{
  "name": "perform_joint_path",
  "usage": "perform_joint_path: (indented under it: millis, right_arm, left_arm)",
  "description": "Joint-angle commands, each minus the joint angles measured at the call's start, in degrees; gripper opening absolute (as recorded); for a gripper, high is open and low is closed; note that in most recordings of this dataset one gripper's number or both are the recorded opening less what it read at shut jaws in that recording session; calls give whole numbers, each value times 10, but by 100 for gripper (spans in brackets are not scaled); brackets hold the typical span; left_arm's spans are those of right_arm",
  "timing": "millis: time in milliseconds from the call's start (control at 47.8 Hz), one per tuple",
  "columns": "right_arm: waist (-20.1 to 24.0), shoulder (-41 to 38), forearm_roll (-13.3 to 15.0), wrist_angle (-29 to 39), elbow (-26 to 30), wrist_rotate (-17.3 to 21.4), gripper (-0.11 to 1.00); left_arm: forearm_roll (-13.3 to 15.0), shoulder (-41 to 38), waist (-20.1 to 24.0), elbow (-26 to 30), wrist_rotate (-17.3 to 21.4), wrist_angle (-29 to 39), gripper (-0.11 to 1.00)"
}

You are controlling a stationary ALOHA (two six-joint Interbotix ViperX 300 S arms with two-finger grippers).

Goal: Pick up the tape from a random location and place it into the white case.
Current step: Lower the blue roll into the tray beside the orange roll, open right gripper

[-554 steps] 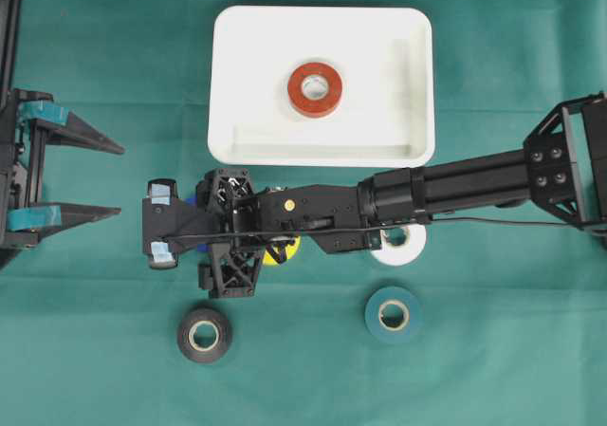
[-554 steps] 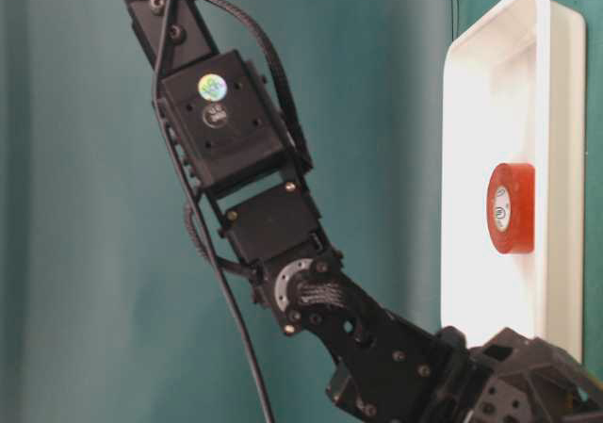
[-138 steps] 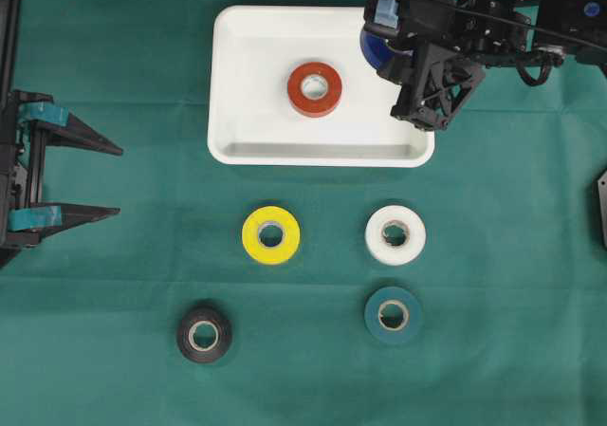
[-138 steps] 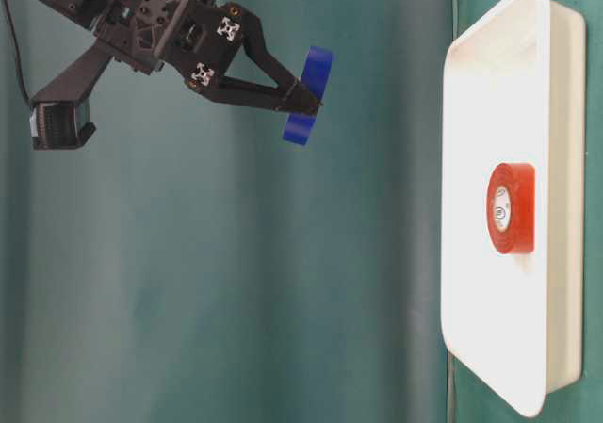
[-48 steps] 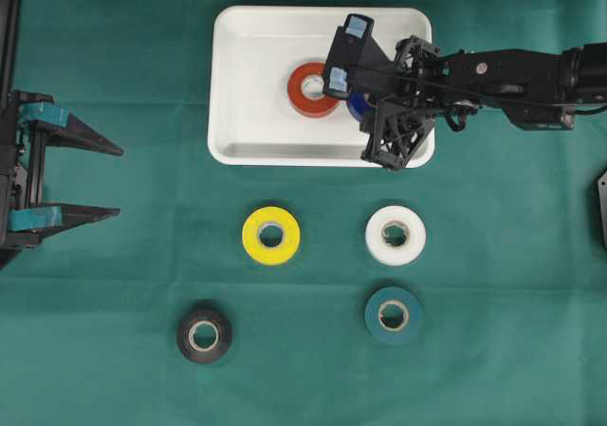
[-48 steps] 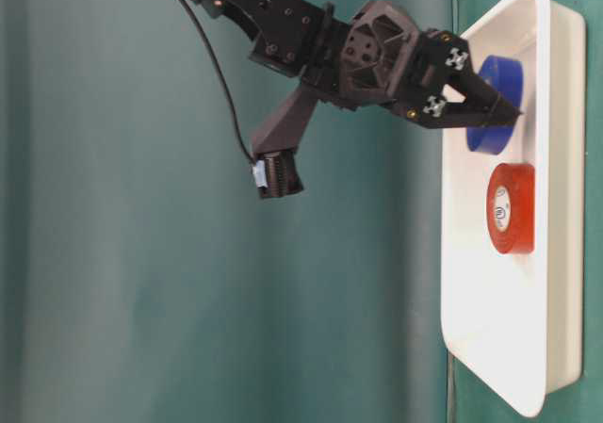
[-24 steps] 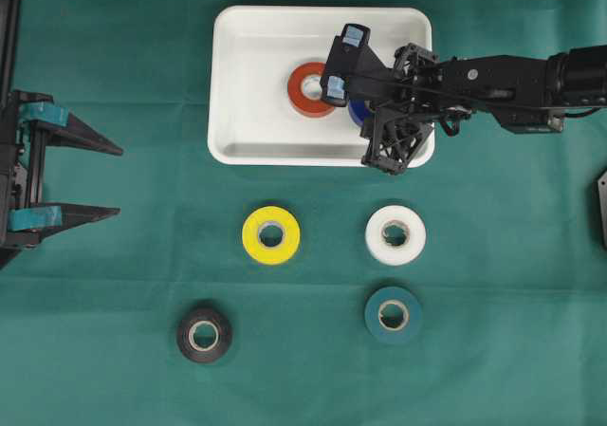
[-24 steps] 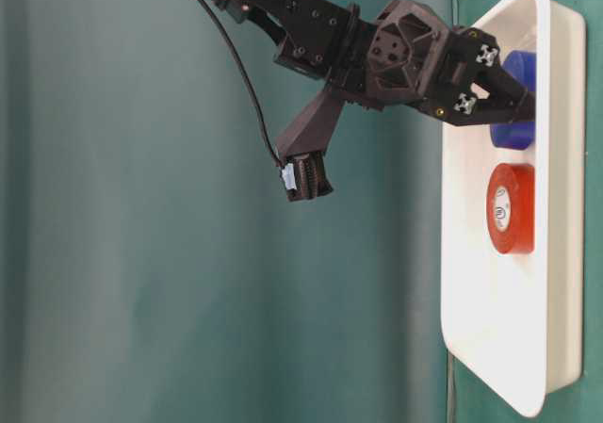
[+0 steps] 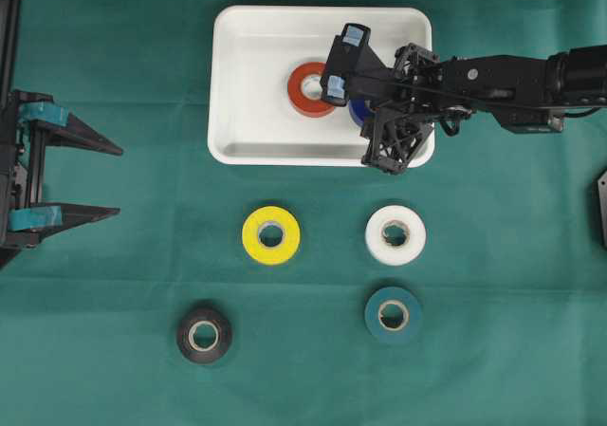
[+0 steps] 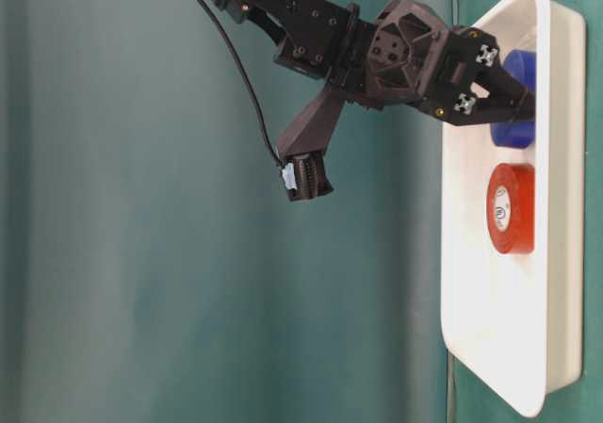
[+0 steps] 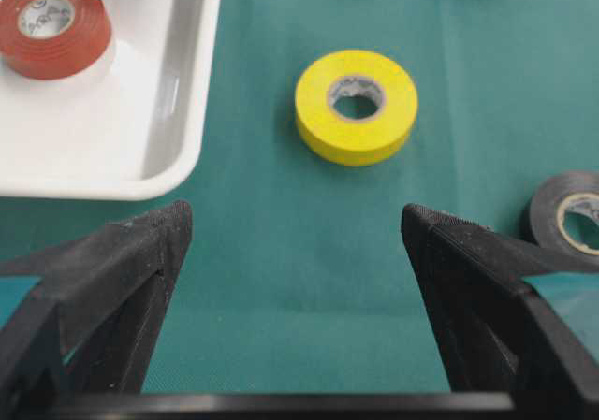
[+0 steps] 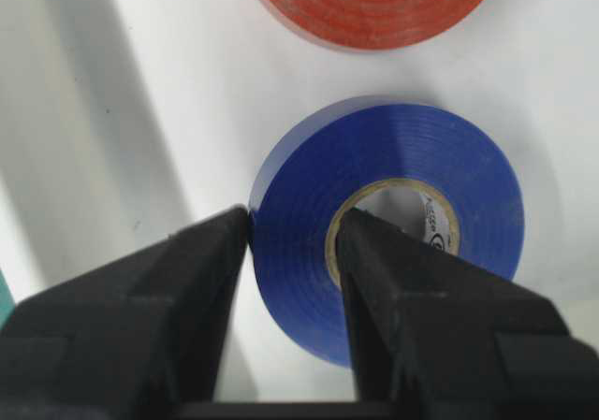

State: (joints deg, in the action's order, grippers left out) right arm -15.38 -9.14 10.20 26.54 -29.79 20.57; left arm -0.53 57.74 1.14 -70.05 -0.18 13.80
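Note:
The white case (image 9: 256, 65) lies at the back of the green cloth, with a red tape roll (image 9: 314, 89) in it. My right gripper (image 9: 357, 113) reaches into the case and is shut on a blue tape roll (image 12: 393, 224). One finger is in the roll's core and the other is against its outer edge. The blue tape (image 10: 513, 98) rests against the case floor (image 10: 490, 300), beside the red roll (image 10: 510, 208). My left gripper (image 9: 119, 179) is open and empty at the left edge, far from the case.
Loose rolls lie in front of the case: yellow (image 9: 271, 234), white (image 9: 395, 234), teal (image 9: 394, 314) and black (image 9: 204, 334). The left wrist view shows the yellow roll (image 11: 356, 106), the black roll (image 11: 569, 216) and the case's corner (image 11: 94, 130).
My right gripper picked the blue tape off the cloth, carried it over the case and lowered it to the floor beside the red roll. In the last half second nothing moves. The left arm has stayed still.

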Motion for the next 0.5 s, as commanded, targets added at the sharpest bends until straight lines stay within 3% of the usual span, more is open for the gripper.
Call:
perform_joint_path:
  millis: [0, 84, 167, 481]
  right_arm:
    - [0, 11, 2, 4, 9, 2, 52]
    - [0, 13, 4, 13, 11, 1, 77]
    - [0, 20, 8, 23, 12, 2, 91]
    - [0, 108, 22, 92, 36, 2, 89]
  left_arm:
    - [1, -4, 1, 6, 0, -5, 97]
    - [1, -4, 0, 6, 0, -5, 97]
    - [1, -4, 1, 5, 0, -4, 97]
    - [1, -5, 1, 6, -1, -4, 97]
